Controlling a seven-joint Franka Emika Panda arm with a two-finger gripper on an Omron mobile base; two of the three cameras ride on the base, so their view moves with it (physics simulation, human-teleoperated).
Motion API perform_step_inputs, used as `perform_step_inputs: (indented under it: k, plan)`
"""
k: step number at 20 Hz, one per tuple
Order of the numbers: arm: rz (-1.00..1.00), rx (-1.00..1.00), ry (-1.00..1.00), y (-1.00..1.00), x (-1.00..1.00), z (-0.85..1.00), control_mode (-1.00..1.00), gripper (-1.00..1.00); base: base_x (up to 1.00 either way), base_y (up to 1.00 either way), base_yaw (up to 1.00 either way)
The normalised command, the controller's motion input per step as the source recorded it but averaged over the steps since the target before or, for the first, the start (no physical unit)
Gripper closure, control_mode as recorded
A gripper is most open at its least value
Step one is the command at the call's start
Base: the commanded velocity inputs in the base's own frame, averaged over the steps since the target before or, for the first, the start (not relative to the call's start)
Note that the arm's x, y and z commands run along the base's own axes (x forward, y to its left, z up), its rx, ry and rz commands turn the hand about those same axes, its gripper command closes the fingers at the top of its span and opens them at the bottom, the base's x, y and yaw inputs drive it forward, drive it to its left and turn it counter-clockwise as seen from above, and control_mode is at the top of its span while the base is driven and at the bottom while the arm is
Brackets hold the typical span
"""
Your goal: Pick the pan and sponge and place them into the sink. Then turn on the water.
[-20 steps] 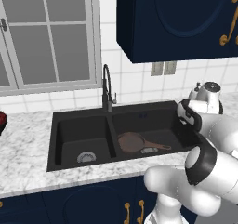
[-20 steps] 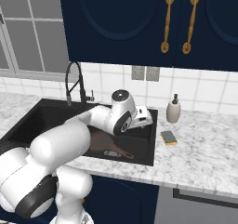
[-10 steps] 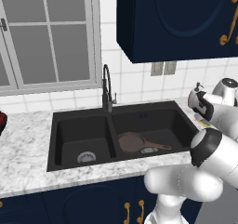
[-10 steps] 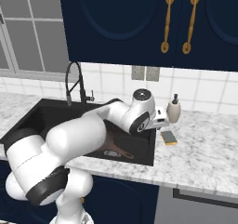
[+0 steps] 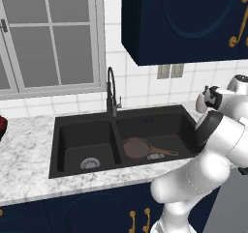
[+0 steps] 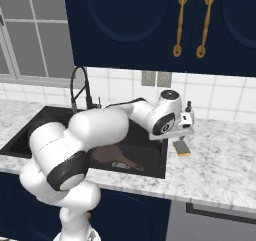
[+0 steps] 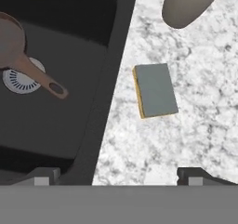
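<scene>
The pan (image 5: pixel 137 147) lies in the right basin of the black sink (image 5: pixel 83 136), its brown handle pointing right over the drain. In the hand view the pan (image 7: pixel 9 41) is at the left, inside the sink (image 7: pixel 69 125). The sponge (image 7: pixel 155 89) lies flat on the marble counter just right of the sink rim, grey scrub side up with a yellow edge showing. My gripper (image 7: pixel 118 179) hovers open above the counter, the sponge ahead of its fingertips (image 7: pixel 195 175) and nothing between them. From the right base view the gripper (image 6: pixel 184 135) hangs just above the sponge (image 6: pixel 182 148). No water runs.
The dark arched faucet (image 5: pixel 111 89) stands behind the sink's divider. A beige soap dispenser (image 7: pixel 188 4) stands on the counter just beyond the sponge. A dark bowl of red fruit (image 5: pixel 1 125) sits at the far left. Blue cabinets hang overhead.
The arm has swung right, carrying the open gripper from over the sink's right basin to above the counter by the sponge. The pan has stayed put.
</scene>
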Motion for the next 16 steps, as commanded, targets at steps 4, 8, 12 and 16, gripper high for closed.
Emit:
perform_step_inputs:
  k: [4,8,12,16]
  plan:
    - [0.00,0.00,0.18,-0.13,0.42,-0.31,-1.00,-1.00,0.00,0.00,0.00]
    - [0.00,0.01,0.09,-0.21,0.32,-0.35,-1.00,-1.00,0.00,0.00,0.00]
    - [0.00,0.03,0.01,-0.30,0.19,-0.32,-1.00,-1.00,0.00,0.00,0.00]
    - [0.00,0.02,0.00,-0.19,0.15,-0.29,-1.00,-1.00,0.00,0.00,0.00]
